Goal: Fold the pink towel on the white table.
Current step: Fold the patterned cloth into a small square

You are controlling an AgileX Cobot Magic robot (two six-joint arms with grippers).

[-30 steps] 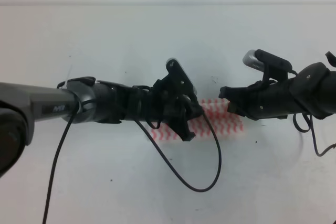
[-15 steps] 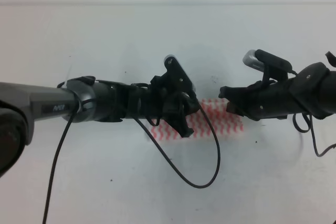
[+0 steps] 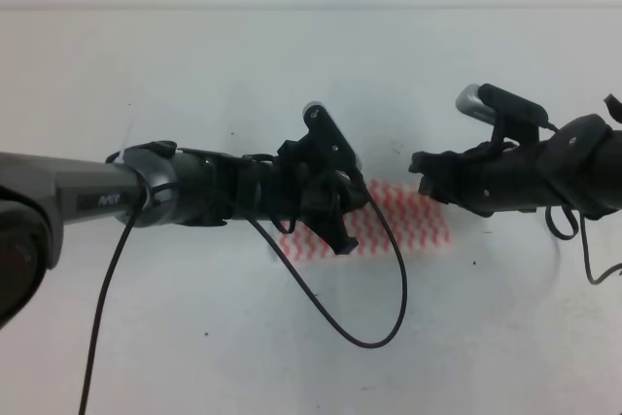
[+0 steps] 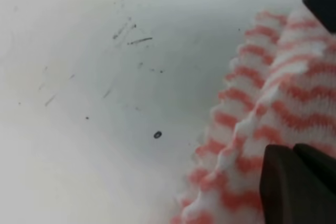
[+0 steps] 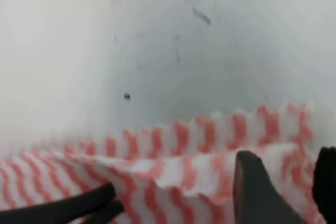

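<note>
Where both pincers (image 3: 342, 203) (image 3: 420, 164) hover, grip unclear, knitted zigzag pink towel (image 3: 408, 221), folded oblong, scuffed white table (image 3: 292, 65).

My left gripper (image 3: 342, 225) sits center frame over the left part of the pink towel (image 3: 408, 223), a folded strip on the white table (image 3: 292, 75). My right gripper (image 3: 420, 164) hovers at the strip's upper right edge. Black cable (image 3: 379, 337) loops below the towel. Neither gripper's jaw state is readable.

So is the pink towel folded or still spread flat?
Folded: the pink towel lies as a narrow strip on the white table, with a layered edge in both wrist views.
</note>
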